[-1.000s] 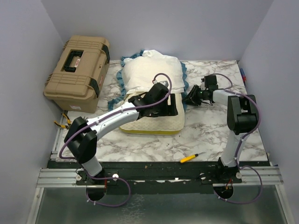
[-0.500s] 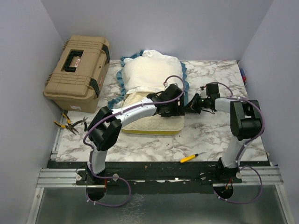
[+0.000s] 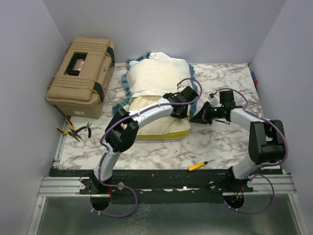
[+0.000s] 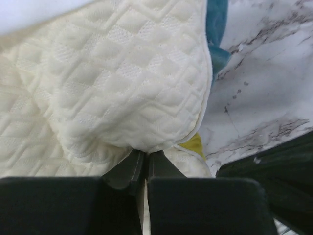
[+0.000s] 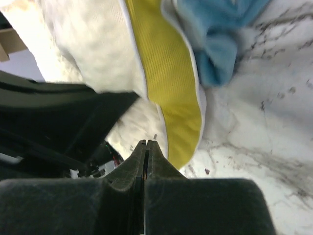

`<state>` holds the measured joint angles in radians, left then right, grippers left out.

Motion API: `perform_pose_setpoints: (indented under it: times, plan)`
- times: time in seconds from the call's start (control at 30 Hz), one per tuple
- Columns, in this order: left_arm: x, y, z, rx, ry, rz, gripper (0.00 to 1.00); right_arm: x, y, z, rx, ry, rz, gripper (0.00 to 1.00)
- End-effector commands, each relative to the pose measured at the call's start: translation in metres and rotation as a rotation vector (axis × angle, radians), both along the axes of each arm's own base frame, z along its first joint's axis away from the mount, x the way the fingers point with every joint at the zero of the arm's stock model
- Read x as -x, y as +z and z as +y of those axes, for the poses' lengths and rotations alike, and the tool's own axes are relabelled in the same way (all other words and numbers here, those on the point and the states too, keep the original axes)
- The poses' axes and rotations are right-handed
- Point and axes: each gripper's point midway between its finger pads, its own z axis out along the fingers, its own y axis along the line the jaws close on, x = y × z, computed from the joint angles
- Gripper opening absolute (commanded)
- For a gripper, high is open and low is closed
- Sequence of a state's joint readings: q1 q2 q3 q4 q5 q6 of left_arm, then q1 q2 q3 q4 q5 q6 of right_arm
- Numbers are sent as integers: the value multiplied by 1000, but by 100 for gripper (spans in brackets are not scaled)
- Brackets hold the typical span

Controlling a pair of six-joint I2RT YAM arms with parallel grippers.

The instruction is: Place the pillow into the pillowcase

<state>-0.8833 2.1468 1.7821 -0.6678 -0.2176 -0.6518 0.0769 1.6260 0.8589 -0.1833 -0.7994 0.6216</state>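
The cream quilted pillow (image 3: 156, 125) lies mid-table, its far half under the pillowcase (image 3: 156, 76), which shows white cloth and a blue ruffle. My left gripper (image 3: 182, 111) reaches across the pillow to its right edge. In the left wrist view the left gripper (image 4: 144, 152) is shut, pinching a bulging fold of the pillow (image 4: 122, 88), with the blue ruffle (image 4: 217, 19) beyond. My right gripper (image 3: 198, 118) sits just right of that corner. Seen from its own wrist, the right gripper (image 5: 146, 143) is shut with nothing visible between its fingers, right by the pillow's mustard band (image 5: 171, 73).
A tan toolbox (image 3: 80, 68) stands at the back left. Pliers (image 3: 76, 129) lie by the left edge of the marble table (image 3: 230, 142). A yellow-handled tool (image 3: 198, 165) lies near the front edge. Lilac walls close in on three sides.
My left gripper came down at the pillow's right edge and closed on a fold there. My right gripper came in toward that corner and closed.
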Motion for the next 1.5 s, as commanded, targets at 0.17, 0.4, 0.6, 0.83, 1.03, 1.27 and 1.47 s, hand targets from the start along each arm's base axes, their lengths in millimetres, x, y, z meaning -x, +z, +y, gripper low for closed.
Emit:
perform_pose_setpoints:
  times: [0.17, 0.4, 0.6, 0.83, 1.03, 1.27, 1.47]
  plan:
    - [-89, 56, 75, -51, 155, -151, 0, 40, 15, -4, 69, 75, 7, 0]
    - [-75, 62, 82, 3, 111, -97, 0, -4, 4, -15, 153, -34, -31, 55]
    - [-61, 71, 95, 11, 126, -101, 0, -66, -12, -3, 79, -96, -33, 76]
    - [-50, 78, 92, 51, 105, -86, 0, -97, -47, 23, 17, -138, 70, 75]
    - [-40, 71, 92, 77, 106, -54, 0, -116, -68, 44, -67, -208, 153, 68]
    - [-41, 74, 93, 83, 118, -67, 0, -122, -91, 68, -12, -147, 193, 20]
    - [-50, 74, 93, 84, 136, -72, 0, -75, -52, 65, -25, -8, 127, 0]
